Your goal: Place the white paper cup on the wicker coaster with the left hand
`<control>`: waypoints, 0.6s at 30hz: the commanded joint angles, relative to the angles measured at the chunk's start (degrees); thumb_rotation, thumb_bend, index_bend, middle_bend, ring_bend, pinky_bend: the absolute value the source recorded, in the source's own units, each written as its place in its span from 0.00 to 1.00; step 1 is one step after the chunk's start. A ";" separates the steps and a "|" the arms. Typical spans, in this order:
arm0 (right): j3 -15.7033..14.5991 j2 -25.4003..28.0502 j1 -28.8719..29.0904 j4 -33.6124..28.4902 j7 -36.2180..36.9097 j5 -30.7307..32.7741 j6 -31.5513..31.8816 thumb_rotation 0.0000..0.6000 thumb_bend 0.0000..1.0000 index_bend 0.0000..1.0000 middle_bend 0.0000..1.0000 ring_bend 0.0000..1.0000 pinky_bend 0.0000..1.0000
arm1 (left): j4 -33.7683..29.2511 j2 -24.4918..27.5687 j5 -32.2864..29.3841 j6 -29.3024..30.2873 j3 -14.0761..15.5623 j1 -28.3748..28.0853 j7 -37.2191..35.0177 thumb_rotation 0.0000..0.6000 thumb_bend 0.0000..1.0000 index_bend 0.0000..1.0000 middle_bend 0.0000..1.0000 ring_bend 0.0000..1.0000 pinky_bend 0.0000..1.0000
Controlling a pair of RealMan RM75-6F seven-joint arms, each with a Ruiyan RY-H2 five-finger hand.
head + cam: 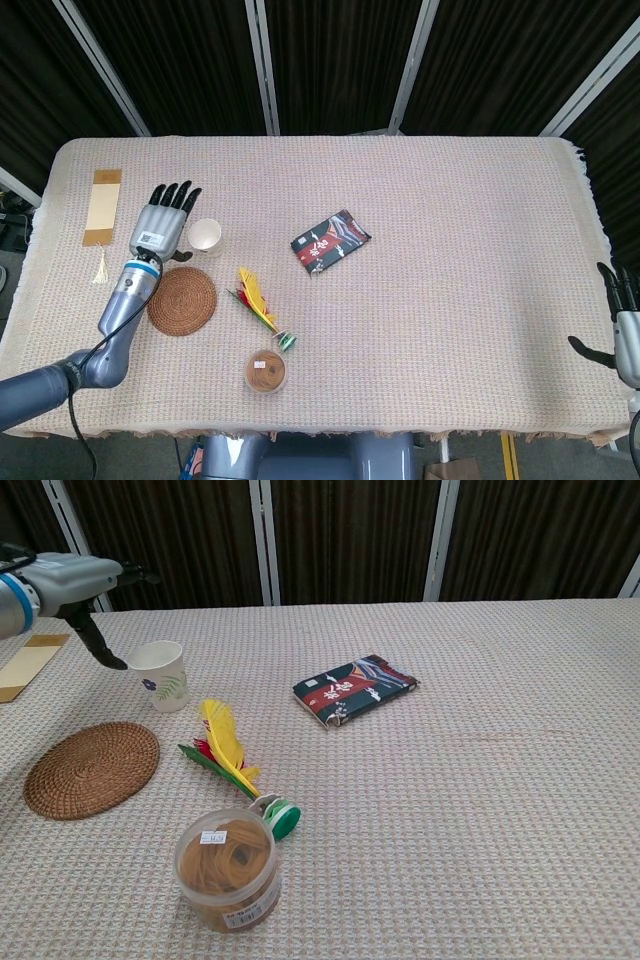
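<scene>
A white paper cup (205, 236) (160, 674) with a leaf print stands upright on the tablecloth, just beyond the round wicker coaster (182, 300) (92, 769). My left hand (163, 219) (68, 584) hovers right beside the cup's left side, fingers spread and holding nothing; its thumb reaches down next to the rim. My right hand (622, 334) shows only at the far right table edge, fingers apart and empty.
A yellow-feathered shuttlecock (259, 301) (228, 752) lies right of the coaster. A clear tub of rubber bands (267, 371) (228, 867) stands near the front edge. A dark patterned packet (331, 241) (353, 687) lies mid-table, a tan bookmark (102, 207) at far left.
</scene>
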 commanded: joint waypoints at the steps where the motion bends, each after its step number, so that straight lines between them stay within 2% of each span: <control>1: 0.00 -0.19 0.13 0.23 -0.28 0.10 -0.20 1.00 0.00 0.00 0.00 0.00 0.00 | 6.79 -4.81 -5.02 -4.16 -0.33 -3.42 2.45 1.00 0.00 0.01 0.00 0.00 0.09; 4: 0.08 -0.45 0.28 0.43 -0.70 0.36 -0.38 1.00 0.00 0.00 0.00 0.00 0.00 | 10.56 -7.07 -6.47 -5.78 -0.28 -4.41 1.88 1.00 0.00 0.05 0.03 0.01 0.14; 7: 0.18 -0.65 0.39 0.53 -1.01 0.53 -0.47 1.00 0.00 0.00 0.00 0.00 0.00 | 12.52 -8.35 -7.53 -7.46 -0.58 -4.74 0.35 1.00 0.00 0.10 0.10 0.08 0.21; 12: 0.24 -0.97 0.55 0.70 -1.36 0.68 -0.59 1.00 0.00 0.00 0.00 0.00 0.00 | 15.35 -9.78 -6.49 -9.48 -0.88 -5.21 -3.55 1.00 0.00 0.34 0.35 0.27 0.37; 18: 0.28 -1.02 0.63 0.83 -1.24 0.88 -0.81 1.00 0.00 0.00 0.00 0.00 0.00 | 16.31 -10.18 -3.34 -8.90 -0.93 -5.07 -7.52 1.00 0.03 0.48 0.47 0.37 0.45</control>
